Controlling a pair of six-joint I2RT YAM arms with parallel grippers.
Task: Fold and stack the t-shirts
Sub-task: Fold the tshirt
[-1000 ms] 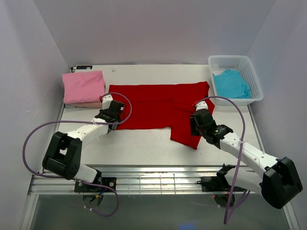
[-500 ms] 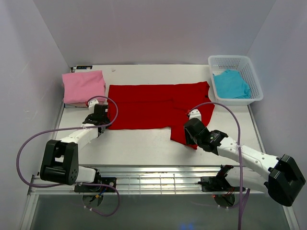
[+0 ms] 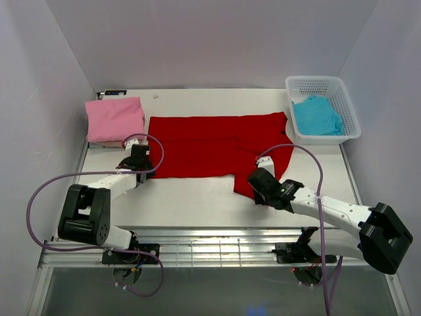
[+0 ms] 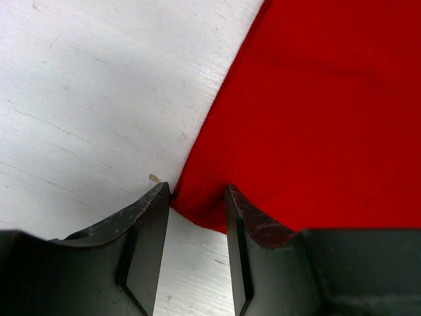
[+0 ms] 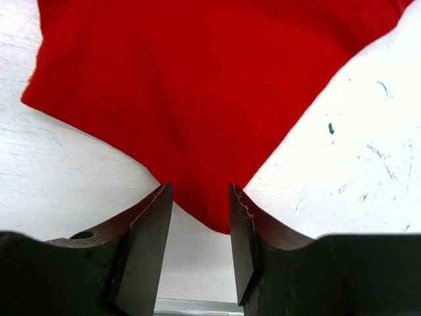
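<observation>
The bright red t-shirt point(image 3: 210, 145) lies spread flat on the table, one sleeve hanging toward the near edge at the right. My left gripper point(image 3: 145, 168) is open at the shirt's near left corner; in the left wrist view point(image 4: 197, 192) that corner point(image 4: 204, 209) lies between the jaws. My right gripper point(image 3: 259, 187) is open over the sleeve's near tip; in the right wrist view point(image 5: 200, 192) the tip point(image 5: 217, 214) lies between the jaws. A folded pink shirt point(image 3: 115, 117) lies on a beige one point(image 3: 105, 143) at the far left. A turquoise shirt point(image 3: 317, 115) lies in the basket.
The white lattice basket point(image 3: 322, 82) stands at the far right corner. Purple cables loop from both arms over the table. A metal rail point(image 3: 217, 240) runs along the near table edge. Grey walls close the left, back and right.
My left gripper has moved lower at the shirt's near left corner. My right gripper has moved nearer and left to the sleeve's tip. The shirt has stayed put.
</observation>
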